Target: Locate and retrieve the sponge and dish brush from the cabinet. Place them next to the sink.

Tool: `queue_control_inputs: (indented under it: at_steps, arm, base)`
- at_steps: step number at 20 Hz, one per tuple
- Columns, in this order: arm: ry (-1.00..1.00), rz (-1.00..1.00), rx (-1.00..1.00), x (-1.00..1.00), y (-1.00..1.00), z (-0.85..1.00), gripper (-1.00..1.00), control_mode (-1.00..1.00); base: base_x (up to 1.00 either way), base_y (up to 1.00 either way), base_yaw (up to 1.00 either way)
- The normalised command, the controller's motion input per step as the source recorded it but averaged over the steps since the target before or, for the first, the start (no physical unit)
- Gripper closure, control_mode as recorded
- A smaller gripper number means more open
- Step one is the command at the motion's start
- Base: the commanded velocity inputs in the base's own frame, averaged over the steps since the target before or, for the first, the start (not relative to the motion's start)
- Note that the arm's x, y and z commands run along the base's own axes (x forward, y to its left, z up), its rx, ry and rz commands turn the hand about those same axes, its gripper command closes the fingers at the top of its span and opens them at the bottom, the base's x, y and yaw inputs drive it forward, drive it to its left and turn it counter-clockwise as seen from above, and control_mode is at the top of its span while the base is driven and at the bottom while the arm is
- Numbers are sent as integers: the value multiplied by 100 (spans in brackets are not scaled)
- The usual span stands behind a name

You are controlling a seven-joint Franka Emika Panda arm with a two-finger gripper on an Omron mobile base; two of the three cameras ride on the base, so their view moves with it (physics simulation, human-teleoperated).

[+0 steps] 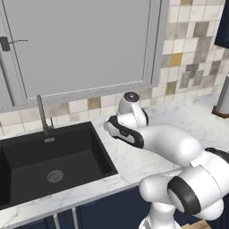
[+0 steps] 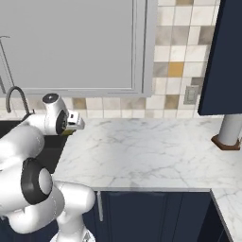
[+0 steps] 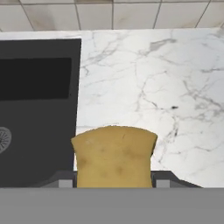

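In the hand view, the mustard-yellow sponge (image 3: 113, 155) sits between my gripper's (image 3: 113, 183) two dark finger tips, which are shut on it. It hangs over the white marble counter (image 3: 153, 87), just right of the black sink (image 3: 35, 109). The right base view shows the hand (image 2: 71, 124) low over the counter at the sink's right rim, with a sliver of the sponge (image 2: 66, 133) under it. The dark navy cabinet (image 2: 222, 56) hangs at the upper right. The dish brush is out of view.
The grey faucet (image 1: 42, 114) stands behind the basin (image 1: 44, 161). A grey upright roll on a brown base (image 2: 230, 130) stands at the counter's far right under the cabinet. A wall outlet (image 2: 190, 94) is on the tiled backsplash. Pale grey panelled doors (image 1: 85, 44) are above the sink.
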Motion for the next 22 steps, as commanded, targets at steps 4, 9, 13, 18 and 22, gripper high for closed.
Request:
queue_control_inputs:
  at_steps: [4, 9, 13, 18, 22]
  arm:
    - [0, -2, -3, 15, 12, -25, 100, -100]
    - [0, -1, 0, 24, 8, -30, 100, -100]
    - [0, 0, 0, 42, 5, -23, 100, -100]
    - [1, 0, 0, 41, 2, -27, 100, -100]
    - [3, 0, 0, 37, 1, -28, 100, -100]
  base:
    - [0, 0, 0]
    - [0, 0, 0]
    - [0, 0, 0]
    - [0, 0, 0]
    - [0, 0, 0]
